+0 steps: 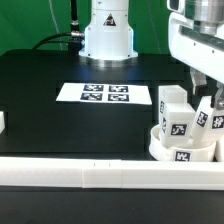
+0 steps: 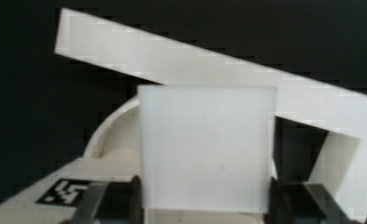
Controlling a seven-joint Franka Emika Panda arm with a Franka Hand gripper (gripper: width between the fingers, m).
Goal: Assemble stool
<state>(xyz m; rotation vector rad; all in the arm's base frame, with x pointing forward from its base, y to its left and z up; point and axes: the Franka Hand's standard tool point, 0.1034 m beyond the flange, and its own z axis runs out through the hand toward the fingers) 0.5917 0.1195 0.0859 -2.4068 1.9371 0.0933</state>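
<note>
Right up close, a white leg (image 2: pixel 205 150) sits pinched between the gripper's (image 2: pixel 205 197) two fingers, standing over the round seat (image 1: pixel 182 152) at the table's (image 1: pixel 40 80) four o'clock.

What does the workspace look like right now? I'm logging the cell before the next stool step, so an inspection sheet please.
Surface: black table, white rail along its near edge.
Job's things: seat at the exterior view's right, legs standing on it.
Clutter: marker board flat mid-table.
Grippers: gripper shut on a leg.
Cables: dark cables behind the arm base.
Surroundings: green backdrop behind the table.
</note>
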